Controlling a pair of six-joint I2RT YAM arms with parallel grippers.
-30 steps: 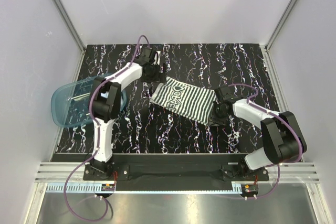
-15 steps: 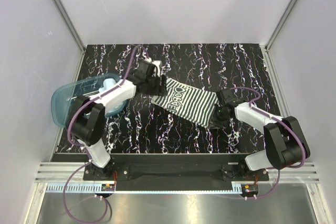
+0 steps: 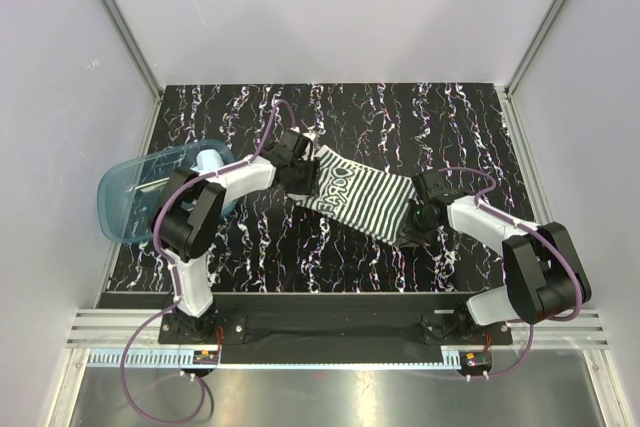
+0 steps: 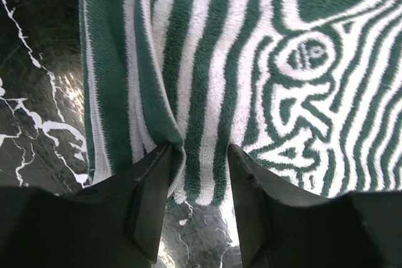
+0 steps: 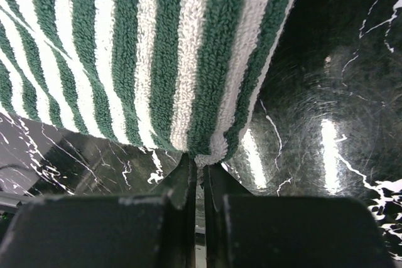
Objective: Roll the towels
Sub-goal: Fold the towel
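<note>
The striped towel point(image 3: 360, 197) lies spread on the black marbled table point(image 3: 300, 247), its patterned patch toward the left. My left gripper point(image 3: 303, 179) is low at the towel's left edge. In the left wrist view the jaws point(image 4: 200, 155) stand partly open astride that edge of the towel point(image 4: 251, 61), with a fold against the left finger point(image 4: 151, 199). My right gripper point(image 3: 408, 225) is shut on the towel's right corner. In the right wrist view the corner of the towel point(image 5: 157, 48) is pinched at the fingertips point(image 5: 201, 161) and lifted a little. A light blue towel point(image 3: 207, 160) shows in the tub.
A translucent blue plastic tub point(image 3: 130, 202) sits at the table's left edge, overhanging it, right beside the left arm. White walls and metal frame posts enclose the table on three sides.
My left arm swung from beyond the towel down onto its left edge, and its jaws narrowed around that edge. The right gripper kept its hold, and the towel shifted slightly.
</note>
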